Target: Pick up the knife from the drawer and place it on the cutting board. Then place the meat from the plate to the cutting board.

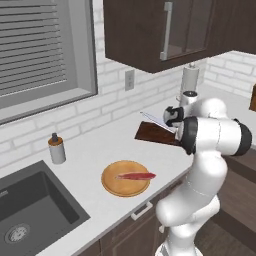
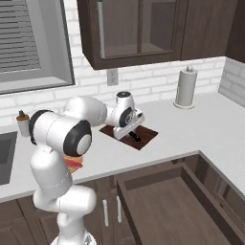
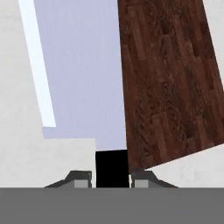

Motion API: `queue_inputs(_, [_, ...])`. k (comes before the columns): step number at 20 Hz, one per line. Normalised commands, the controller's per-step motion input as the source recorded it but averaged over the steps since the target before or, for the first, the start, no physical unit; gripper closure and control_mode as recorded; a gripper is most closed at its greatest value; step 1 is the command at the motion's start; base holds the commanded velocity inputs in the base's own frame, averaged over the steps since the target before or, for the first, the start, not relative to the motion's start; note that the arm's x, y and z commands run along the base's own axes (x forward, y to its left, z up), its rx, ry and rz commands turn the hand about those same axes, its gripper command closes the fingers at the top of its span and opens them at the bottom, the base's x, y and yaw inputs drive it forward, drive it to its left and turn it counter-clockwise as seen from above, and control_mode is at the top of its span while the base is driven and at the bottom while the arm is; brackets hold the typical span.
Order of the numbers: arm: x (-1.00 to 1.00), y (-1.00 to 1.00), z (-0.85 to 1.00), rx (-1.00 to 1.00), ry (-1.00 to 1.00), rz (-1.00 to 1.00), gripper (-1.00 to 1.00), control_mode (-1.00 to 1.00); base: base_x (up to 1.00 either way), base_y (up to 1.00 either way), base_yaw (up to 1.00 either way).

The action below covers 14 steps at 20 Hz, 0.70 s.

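Gripper [image 3: 112, 177] pinches the knife [image 3: 83, 78] by its black handle, held over the cutting board [image 3: 170, 83]. Knife judged stiff, light, slippery-bladed; handle remains the right hold. Meat [image 1: 136, 176] lies on plate [image 1: 112, 187].

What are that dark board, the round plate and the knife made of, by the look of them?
The cutting board looks like dark reddish wood with clear grain, matte. The plate seems pale tan wood. The knife has a smooth, pale silvery blade, probably metal, and a plain black handle, perhaps plastic.
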Motion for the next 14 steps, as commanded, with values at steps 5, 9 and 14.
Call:
queue_inputs(5, [0.33, -0.09, -0.24, -0.05, 0.0, 0.11, 1.0, -1.0, 0.0, 0.0, 0.0])
queue_inputs(9, [0.31, -0.12, -0.28, -0.02, -0.01, 0.08, 1.0, -1.0, 0.0, 0.0, 0.0])
queue_inputs(14, [0.45, -0.17, -0.26, -0.01, -0.01, 0.04, 1.0, -1.0, 0.0, 0.0, 0.0])
